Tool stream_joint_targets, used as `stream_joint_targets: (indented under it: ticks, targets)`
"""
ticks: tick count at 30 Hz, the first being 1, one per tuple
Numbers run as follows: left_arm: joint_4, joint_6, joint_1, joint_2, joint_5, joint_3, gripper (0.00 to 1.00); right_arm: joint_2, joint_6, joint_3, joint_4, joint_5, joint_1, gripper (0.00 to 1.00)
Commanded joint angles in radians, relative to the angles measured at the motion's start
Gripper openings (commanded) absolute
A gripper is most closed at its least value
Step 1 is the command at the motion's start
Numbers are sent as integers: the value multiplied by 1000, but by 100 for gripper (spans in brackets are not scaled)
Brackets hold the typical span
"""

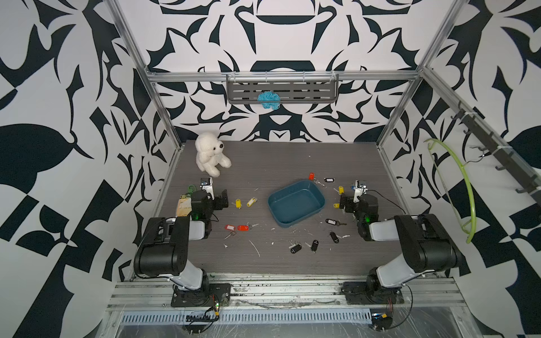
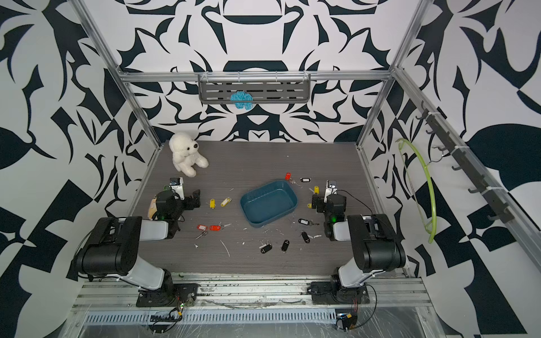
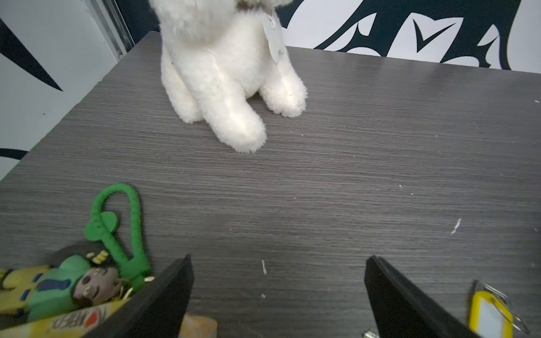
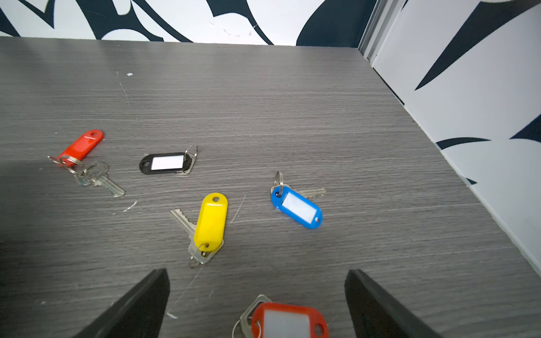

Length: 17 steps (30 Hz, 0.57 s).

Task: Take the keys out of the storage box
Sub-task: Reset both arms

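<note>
The teal storage box (image 1: pixel 292 204) (image 2: pixel 268 203) stands mid-table with nothing showing inside it. Keys lie scattered on the table around it: yellow tags (image 1: pixel 238 203) to its left, red tags (image 1: pixel 243 227) in front left, black tags (image 1: pixel 314 245) in front right. My left gripper (image 1: pixel 222 200) (image 3: pixel 279 259) is open over bare table, with a yellow-tagged key (image 3: pixel 490 313) beside it. My right gripper (image 1: pixel 344 203) (image 4: pixel 257 272) is open at the box's right. A red-tagged key (image 4: pixel 288 320) lies on the table between its fingers, untouched. Beyond lie yellow (image 4: pixel 211 221), blue (image 4: pixel 297 207), black (image 4: pixel 167 163) and red (image 4: pixel 80 146) tagged keys.
A white plush bear (image 1: pixel 211 154) (image 3: pixel 228 67) sits at the back left. A green rubber figure keychain (image 3: pixel 117 228) and a packet (image 1: pixel 183 206) lie by the left gripper. A green hanger (image 1: pixel 465 187) hangs on the right wall. A shelf (image 1: pixel 282 87) is mounted on the back rail.
</note>
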Motion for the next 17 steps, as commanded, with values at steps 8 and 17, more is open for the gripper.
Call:
stream_joint_targets:
  ticks: [8, 17]
  targets:
    - [20, 13, 0, -17, -15, -5, 99, -16, 14, 15, 9, 17, -3, 100]
    - [21, 13, 0, -17, -17, -5, 99, -10, -13, 27, -6, -43, 0, 100]
